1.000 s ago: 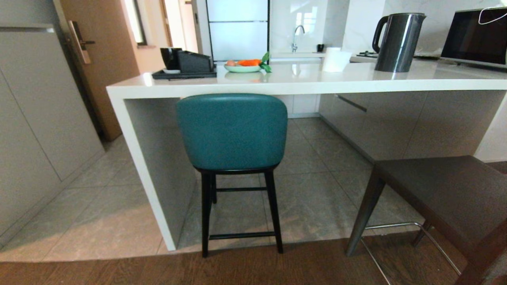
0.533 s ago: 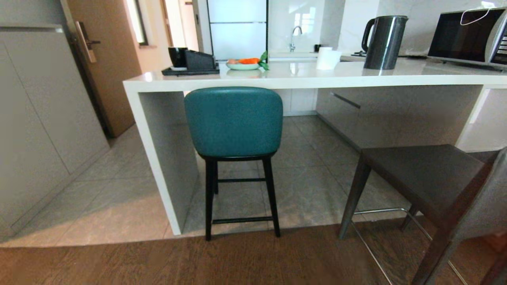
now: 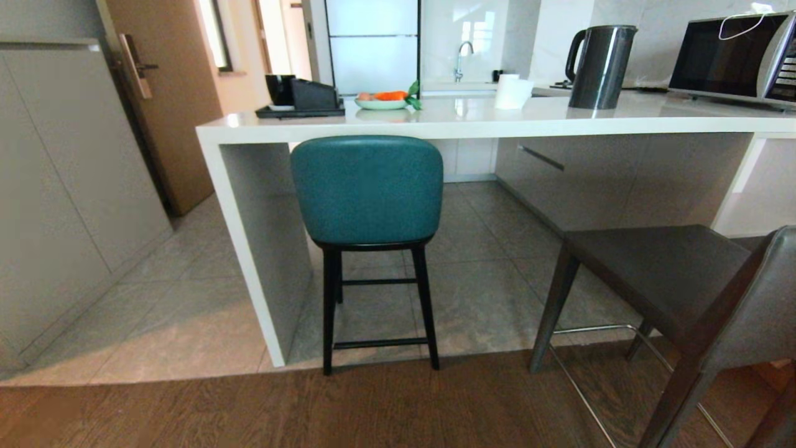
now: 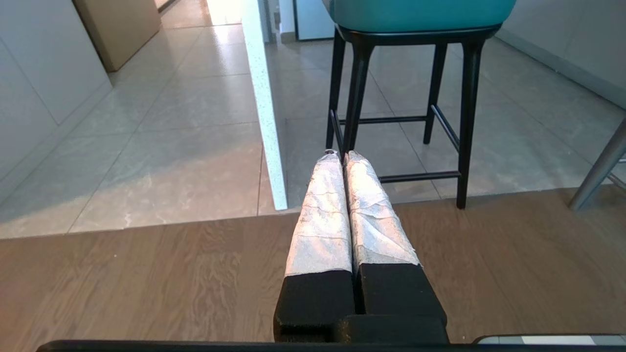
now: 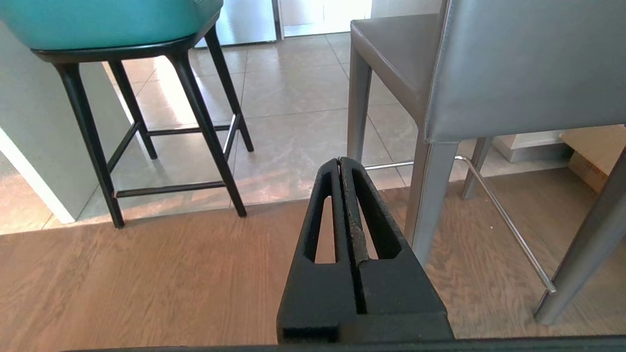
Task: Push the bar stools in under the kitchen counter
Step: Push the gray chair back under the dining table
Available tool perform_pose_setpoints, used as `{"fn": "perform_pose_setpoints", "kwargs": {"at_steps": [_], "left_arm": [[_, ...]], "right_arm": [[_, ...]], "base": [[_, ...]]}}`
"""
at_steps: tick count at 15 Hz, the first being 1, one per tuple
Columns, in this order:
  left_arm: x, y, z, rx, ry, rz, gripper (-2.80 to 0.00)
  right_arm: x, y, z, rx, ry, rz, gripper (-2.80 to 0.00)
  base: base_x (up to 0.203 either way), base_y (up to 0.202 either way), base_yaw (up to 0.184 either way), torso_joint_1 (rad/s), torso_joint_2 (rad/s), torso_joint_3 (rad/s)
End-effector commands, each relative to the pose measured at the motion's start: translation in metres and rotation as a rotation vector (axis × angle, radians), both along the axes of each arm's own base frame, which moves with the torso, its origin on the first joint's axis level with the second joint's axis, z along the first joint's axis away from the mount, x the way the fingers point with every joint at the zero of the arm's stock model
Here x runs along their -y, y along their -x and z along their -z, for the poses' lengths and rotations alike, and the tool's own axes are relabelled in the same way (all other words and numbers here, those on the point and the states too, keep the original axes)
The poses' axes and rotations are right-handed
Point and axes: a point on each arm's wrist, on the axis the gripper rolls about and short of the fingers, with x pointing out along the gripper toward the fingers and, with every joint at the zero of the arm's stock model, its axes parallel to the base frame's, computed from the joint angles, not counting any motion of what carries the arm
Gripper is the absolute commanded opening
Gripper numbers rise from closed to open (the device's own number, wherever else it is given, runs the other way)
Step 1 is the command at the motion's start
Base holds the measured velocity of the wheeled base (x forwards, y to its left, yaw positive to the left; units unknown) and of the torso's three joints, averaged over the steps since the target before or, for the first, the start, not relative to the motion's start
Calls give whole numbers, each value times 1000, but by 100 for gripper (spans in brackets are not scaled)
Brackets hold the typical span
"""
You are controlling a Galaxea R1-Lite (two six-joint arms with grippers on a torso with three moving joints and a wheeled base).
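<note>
The teal bar stool [image 3: 367, 190] with thin black legs stands tucked against the white kitchen counter [image 3: 472, 124], beside its slab end leg [image 3: 255, 249]. The dark grey bar stool [image 3: 678, 280] with its chrome footrest [image 3: 597, 328] stands out from the counter at the right, angled, its back toward me. Neither arm shows in the head view. My left gripper [image 4: 341, 155] is shut and empty, low over the wood floor, short of the teal stool's legs [image 4: 354, 88]. My right gripper [image 5: 339, 160] is shut and empty, close to the grey stool's near leg [image 5: 430, 195].
On the counter sit a black tray [image 3: 298, 111], a plate of vegetables [image 3: 382, 101], a paper roll [image 3: 513, 92], a kettle [image 3: 600, 65] and a microwave [image 3: 734, 59]. Grey cabinets [image 3: 56, 186] line the left. Tile meets wood floor [image 3: 311, 410] near the stool legs.
The whole head view has shifted and shrunk: the camera backed away and turned slightly, so more of the grey stool's back and the microwave show. The stools themselves look unmoved.
</note>
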Motion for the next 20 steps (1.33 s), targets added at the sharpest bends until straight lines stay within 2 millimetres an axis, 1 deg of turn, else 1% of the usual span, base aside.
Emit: {"fn": "perform_pose_setpoints", "kwargs": {"at_steps": [1, 3, 5, 20], "left_arm": [[0, 0, 1, -4, 2, -11, -280], [0, 0, 1, -4, 2, -13, -280], [0, 0, 1, -4, 2, -13, -280], [0, 0, 1, -4, 4, -15, -280]], "right_arm": [[0, 0, 1, -5, 0, 0, -280], [0, 0, 1, -5, 0, 0, -280], [0, 0, 1, -6, 0, 0, -280], [0, 0, 1, -6, 0, 0, -280]], "base": [[0, 0, 0, 0, 0, 0], [0, 0, 0, 0, 0, 0], [3, -106, 1, 3, 5, -2], [0, -195, 1, 2, 2, 2]]}}
